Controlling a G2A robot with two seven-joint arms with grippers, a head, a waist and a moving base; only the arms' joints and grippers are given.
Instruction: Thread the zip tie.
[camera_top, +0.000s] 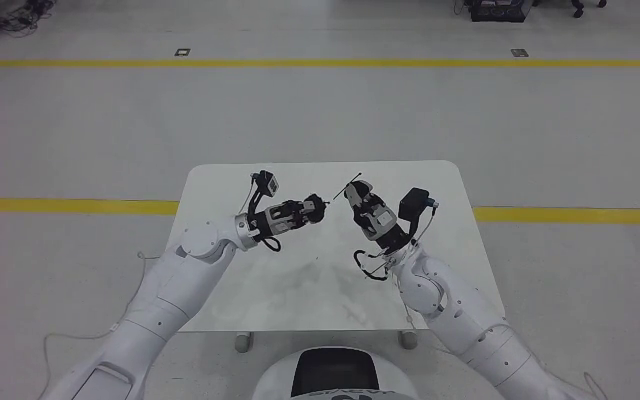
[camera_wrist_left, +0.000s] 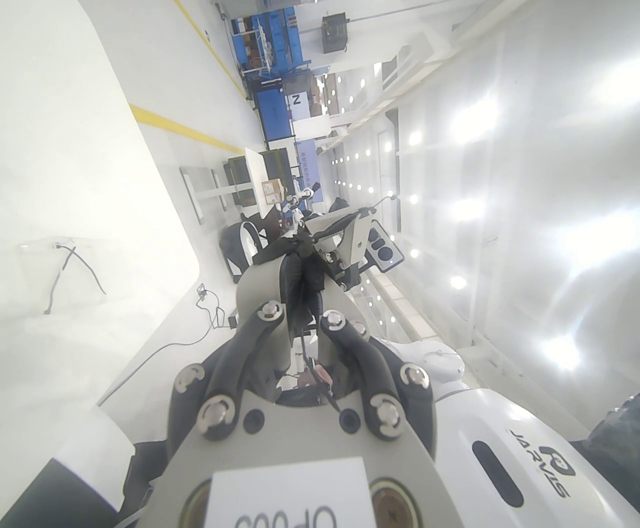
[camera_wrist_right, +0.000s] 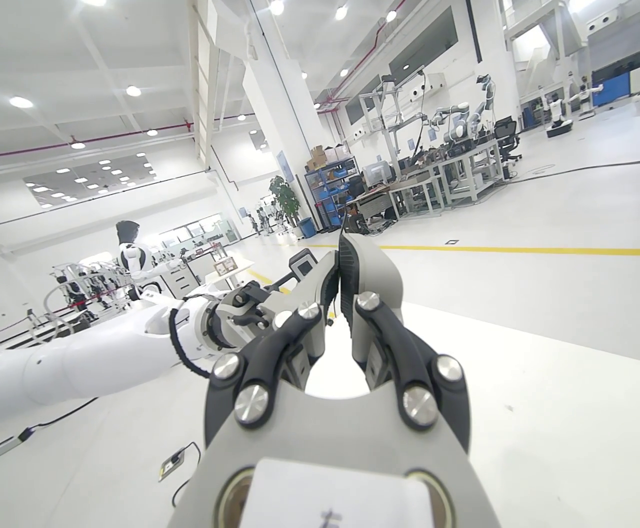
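Note:
My two grippers each hold a thin black zip tie (camera_top: 338, 195) in the air, above the far half of the white table (camera_top: 300, 290). My left gripper (camera_top: 318, 206) is shut on one zip tie. In the left wrist view the zip tie (camera_wrist_left: 303, 345) runs between the closed fingers (camera_wrist_left: 292, 280) and trails back toward the wrist. My right gripper (camera_top: 350, 190) is shut on the other zip tie. In the right wrist view a short black tip of the zip tie (camera_wrist_right: 343, 222) pokes out past the pressed-together pads (camera_wrist_right: 350, 265). The two grippers sit close together, nearly tip to tip.
A few thin dark strands (camera_wrist_left: 75, 270) lie on the table in the left wrist view. The left arm's gripper (camera_wrist_right: 300, 270) shows just beyond my right fingers. Yellow floor lines (camera_top: 320, 63) run past the table.

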